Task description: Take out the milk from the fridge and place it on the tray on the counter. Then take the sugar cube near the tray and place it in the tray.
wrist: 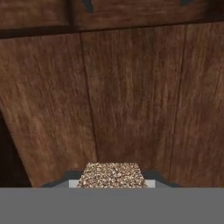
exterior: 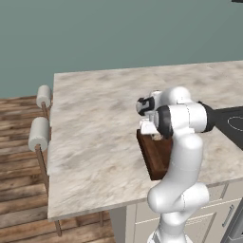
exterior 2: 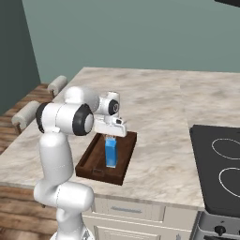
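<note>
The dark brown tray (exterior 2: 96, 161) lies near the counter's (exterior: 95, 118) front edge. The blue milk carton (exterior 2: 111, 152) stands upright inside it. My gripper (wrist: 111, 180) hangs low over the tray floor (wrist: 131, 96), shut on the speckled tan sugar cube (wrist: 111, 173), which sits between the fingertips. In the left base view the gripper (exterior: 154, 136) is at the tray's (exterior: 154, 159) far end with the cube (exterior: 156, 137) in it. In the right base view the hand is just above and behind the carton. The fridge is out of view.
A black cooktop (exterior 2: 220, 164) is set into the counter to the right of the tray. Two stools with pale round seats (exterior: 39, 133) stand along the counter's left edge. Drawers (exterior 2: 126, 211) run below the front edge.
</note>
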